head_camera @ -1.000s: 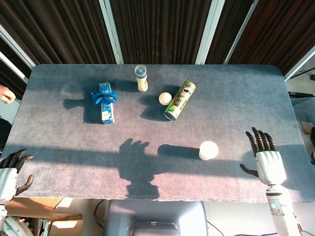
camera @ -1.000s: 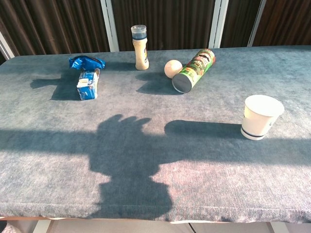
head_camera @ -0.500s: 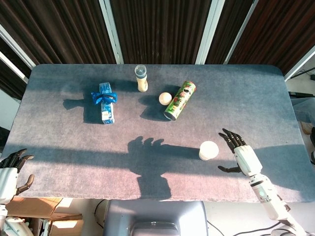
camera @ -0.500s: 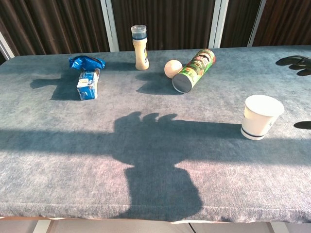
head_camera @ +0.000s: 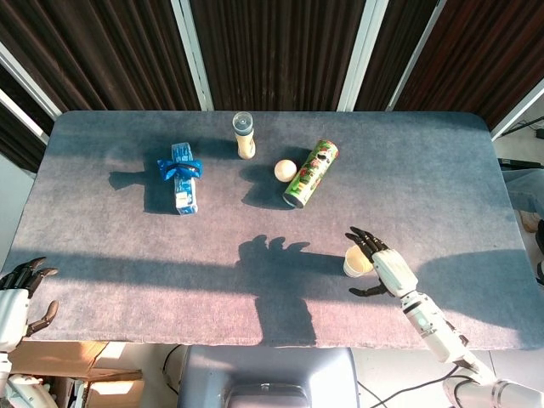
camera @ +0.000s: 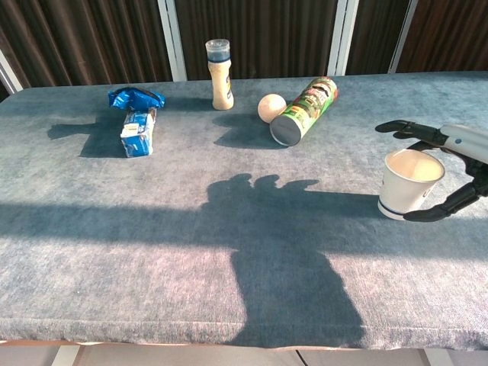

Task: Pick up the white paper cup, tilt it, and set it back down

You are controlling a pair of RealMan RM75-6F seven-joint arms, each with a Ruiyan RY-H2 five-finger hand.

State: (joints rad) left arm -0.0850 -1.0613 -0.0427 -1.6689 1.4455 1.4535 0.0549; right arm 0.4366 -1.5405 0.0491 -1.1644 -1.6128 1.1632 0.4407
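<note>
Fingers [camera: 402, 128] of right hand [head_camera: 382, 268]: spread wide around white paper cup [camera: 409, 183], thumb low at the near side; contact cannot be told. Cup: upright on table [head_camera: 119, 238], right of centre, nothing seen inside. Left hand [head_camera: 15, 293]: held off the front left corner, loosely spread, nothing held.

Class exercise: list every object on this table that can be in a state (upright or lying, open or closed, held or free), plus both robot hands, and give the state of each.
White paper cup: upright, open top, on the table, not lifted.
Right hand: open, fingers spread around the cup, grip not closed.
Left hand: open, holding nothing, at the table's near left corner.
Green chip can: lying on its side.
Seasoning bottle: upright, capped.
Blue snack packet: lying flat.
Ball: resting beside the can.
</note>
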